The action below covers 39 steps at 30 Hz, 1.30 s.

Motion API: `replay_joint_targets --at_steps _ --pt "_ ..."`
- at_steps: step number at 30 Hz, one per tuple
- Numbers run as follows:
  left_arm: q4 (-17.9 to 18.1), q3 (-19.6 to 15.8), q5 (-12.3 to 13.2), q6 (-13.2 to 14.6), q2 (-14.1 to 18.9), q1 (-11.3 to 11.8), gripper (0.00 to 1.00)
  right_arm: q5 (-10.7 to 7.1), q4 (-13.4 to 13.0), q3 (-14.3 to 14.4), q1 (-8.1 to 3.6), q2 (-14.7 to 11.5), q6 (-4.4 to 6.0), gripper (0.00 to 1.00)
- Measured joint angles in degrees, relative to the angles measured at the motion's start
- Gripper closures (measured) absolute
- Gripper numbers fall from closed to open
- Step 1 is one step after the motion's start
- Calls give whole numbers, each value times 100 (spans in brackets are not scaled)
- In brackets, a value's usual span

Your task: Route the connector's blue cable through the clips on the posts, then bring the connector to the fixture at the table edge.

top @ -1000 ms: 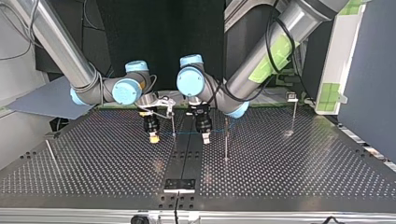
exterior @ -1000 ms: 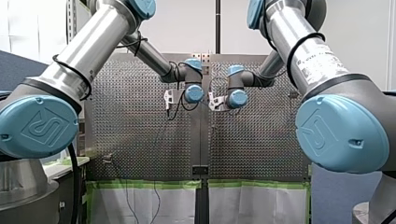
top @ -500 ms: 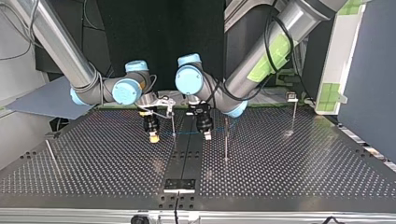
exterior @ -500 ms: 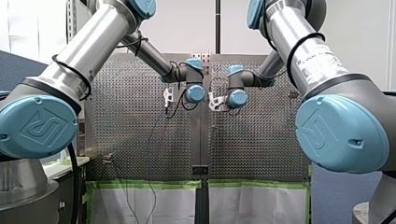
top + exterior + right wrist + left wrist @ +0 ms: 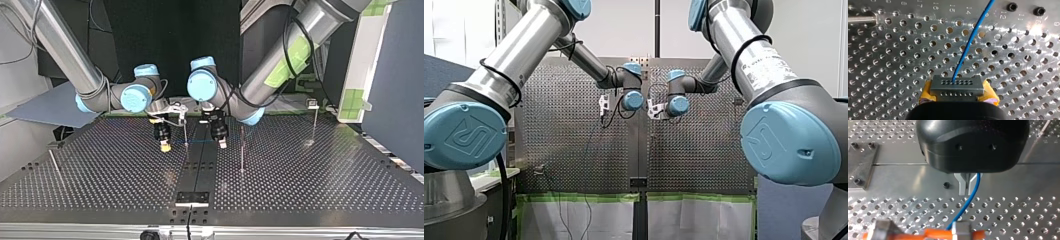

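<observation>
Clip-routing is judged in hand: the connector point(image 5: 956, 85) is pinched by my right gripper point(image 5: 958, 92) above the bench point(image 5: 893, 52), the blue cable point(image 5: 970, 37) is pinched by my left gripper point(image 5: 967, 186), and seating it on the post point(image 5: 185, 131) at the connector's 3 o'clock, top view, is called for.
</observation>
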Motion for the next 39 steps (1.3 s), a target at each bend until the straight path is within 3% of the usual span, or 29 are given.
replay_joint_targets --at_steps 4,5,6,8,9,11,19,27,29,33,35,36,37,39 --pt "-16 -6 27 -31 0 -1 100 0 16 -1 2 0 0 100" --pt "-14 -7 52 -33 0 1 92 0 18 -1 2 0 0 100" --pt "-13 -6 78 -33 0 3 75 0 20 -1 1 0 0 100" --pt "-10 -6 134 -31 0 13 70 0 21 -1 2 0 -1 100" --pt "-10 -6 148 -31 0 18 57 0 22 -1 1 0 -2 100" --pt "-13 -6 163 -34 0 27 53 0 23 -1 -2 0 -3 100" --pt "-49 -4 98 -110 0 36 53 8 8 -1 -28 0 -6 100" --pt "-68 -5 212 -185 0 61 53 9 -10 -1 -40 0 -1 100" --pt "-60 -5 220 -185 0 72 63 9 -7 -1 -41 0 0 100" --pt "-62 -5 217 -184 0 82 72 9 1 0 -41 1 -3 100" --pt "-61 -3 209 -181 0 83 87 9 3 1 -41 1 -5 100" --pt "-59 -3 206 -179 0 83 87 9 4 1 -41 1 -6 100" --pt "-57 -3 206 -177 0 83 97 9 4 1 -41 2 -5 100" --pt "-54 -3 205 -174 0 84 100 9 5 1 -41 2 -5 100"
